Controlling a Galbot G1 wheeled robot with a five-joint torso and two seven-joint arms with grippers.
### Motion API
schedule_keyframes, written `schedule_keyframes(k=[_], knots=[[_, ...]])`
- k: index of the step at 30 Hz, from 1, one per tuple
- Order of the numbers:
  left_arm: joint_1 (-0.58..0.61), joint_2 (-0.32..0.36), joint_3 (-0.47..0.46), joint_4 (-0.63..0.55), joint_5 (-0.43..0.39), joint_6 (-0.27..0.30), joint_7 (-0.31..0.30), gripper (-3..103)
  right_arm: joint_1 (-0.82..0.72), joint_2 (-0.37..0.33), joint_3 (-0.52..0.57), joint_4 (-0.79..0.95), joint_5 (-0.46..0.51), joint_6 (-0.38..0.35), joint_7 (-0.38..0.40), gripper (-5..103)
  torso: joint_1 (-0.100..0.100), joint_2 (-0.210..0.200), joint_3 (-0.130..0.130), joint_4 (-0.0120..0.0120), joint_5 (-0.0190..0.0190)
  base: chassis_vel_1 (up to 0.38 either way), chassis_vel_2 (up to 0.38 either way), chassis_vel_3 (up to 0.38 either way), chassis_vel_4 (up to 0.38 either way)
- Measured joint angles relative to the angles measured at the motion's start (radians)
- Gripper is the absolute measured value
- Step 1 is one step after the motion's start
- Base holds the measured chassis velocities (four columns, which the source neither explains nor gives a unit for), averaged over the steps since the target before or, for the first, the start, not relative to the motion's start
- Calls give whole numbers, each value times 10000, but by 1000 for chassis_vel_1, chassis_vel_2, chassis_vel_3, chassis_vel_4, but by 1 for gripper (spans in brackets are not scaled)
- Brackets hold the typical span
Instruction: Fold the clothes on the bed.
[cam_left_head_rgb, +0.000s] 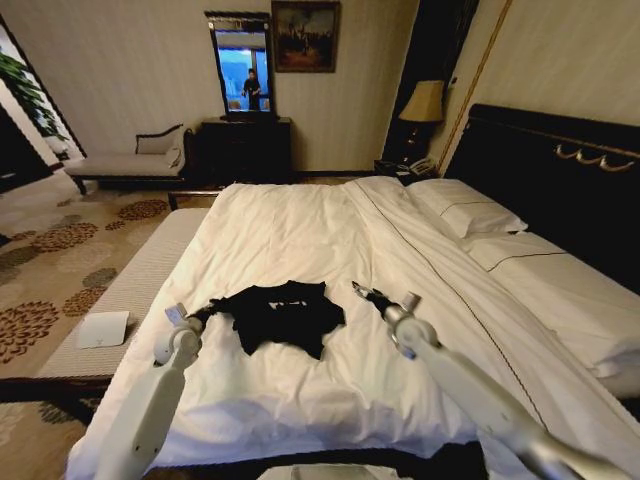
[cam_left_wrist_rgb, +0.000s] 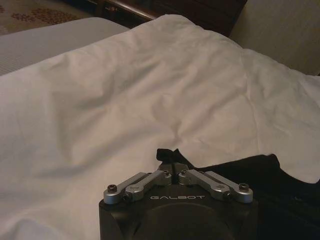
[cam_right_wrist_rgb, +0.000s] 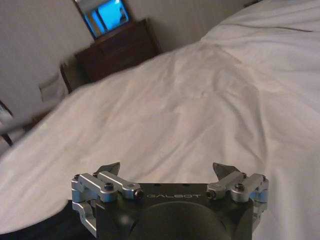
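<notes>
The clothes, one black T-shirt (cam_left_head_rgb: 283, 316), lie spread out on the white duvet of the bed (cam_left_head_rgb: 300, 225), near its front edge. My left gripper (cam_left_head_rgb: 204, 314) is at the shirt's left sleeve. In the left wrist view this gripper (cam_left_wrist_rgb: 172, 166) is shut, with a tuft of black fabric (cam_left_wrist_rgb: 167, 152) pinched between the tips and the rest of the shirt (cam_left_wrist_rgb: 260, 175) lying beside it. My right gripper (cam_left_head_rgb: 358, 291) hovers just right of the shirt. In the right wrist view it (cam_right_wrist_rgb: 167, 171) stands wide open over white duvet, with black fabric (cam_right_wrist_rgb: 47, 227) at the frame's corner.
Two white pillows (cam_left_head_rgb: 470, 212) and a dark headboard (cam_left_head_rgb: 560, 170) are at the right. A grey padded bench (cam_left_head_rgb: 135, 285) runs along the bed's left side, a white flat item (cam_left_head_rgb: 103, 328) on it. A chaise (cam_left_head_rgb: 130, 160), dark dresser (cam_left_head_rgb: 245, 148) and lamp (cam_left_head_rgb: 424, 103) stand behind.
</notes>
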Motion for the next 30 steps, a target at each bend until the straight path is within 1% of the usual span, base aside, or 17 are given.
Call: schedule_keyframes(k=[2,3,5,7,8,9,10,11,12,13,15,16,17,18,19,21,30], knots=[[8,-33,12,-55,13,-3,3,1,773,330,-715,-727,-63,-221,248,100,1,-1,0,-3,6,0,0,0,0],[-1,-35,30,-86,14,-4,5,1,1202,553,-1081,-1145,-63,-408,490,100,1,-1,0,-4,3,0,0,0,0],[-13,-34,46,-99,14,-4,6,1,1427,693,-1277,-1383,-62,-541,636,100,1,0,0,-3,2,0,0,0,0],[-30,-41,64,-177,26,7,0,1,2151,1228,-1857,-2356,-99,-1078,967,100,1,-1,0,-3,6,0,0,0,0],[-2,-53,68,-272,23,23,-2,1,2474,1482,-2067,-2766,-96,-1268,999,100,1,-1,0,-5,3,0,0,0,0],[-2,-53,68,-272,23,23,-2,1,2474,1482,-2067,-2766,-96,-1268,999,100,1,-1,0,-5,3,0,0,0,0],[23,-47,78,-322,24,38,0,1,2716,1658,-2191,-3032,-61,-1388,995,100,2,-1,0,-4,3,0,0,0,0],[36,-27,98,-350,43,48,6,1,3098,1943,-2361,-3449,48,-1578,912,100,2,-1,0,-2,3,0,0,0,0],[35,-20,102,-358,55,49,8,1,3286,2105,-2430,-3683,89,-1661,866,100,1,-1,0,-3,3,0,0,0,0],[35,-20,102,-358,55,49,8,1,3286,2105,-2430,-3683,89,-1661,866,100,1,-1,0,-3,3,0,0,0,0],[17,-31,115,-368,73,55,8,1,3601,2429,-2503,-4156,127,-1781,821,100,1,0,-1,-2,1,0,0,0,0],[11,-110,154,-389,101,60,9,1,3821,2780,-2486,-4618,225,-1994,840,100,2,-1,-1,-1,3,0,0,0,0],[22,-155,185,-397,136,60,11,1,3876,2908,-2415,-4762,250,-2293,907,100,2,-1,-1,-1,3,0,0,0,0],[46,-193,211,-411,174,61,14,1,3912,3008,-2340,-4847,260,-2643,988,100,2,-1,-1,-2,2,0,0,0,0],[46,-193,211,-411,174,61,14,1,3912,3008,-2340,-4847,260,-2643,988,100,2,-1,-1,-2,2,0,0,0,0],[121,-239,227,-487,237,62,18,1,3951,3150,-2281,-4927,271,-3045,1099,100,3,-1,-1,-4,3,0,0,0,0],[274,-233,220,-674,343,69,31,1,4146,3600,-2335,-5620,-8,-3369,1109,100,0,0,-1,-5,3,0,0,0,0]])
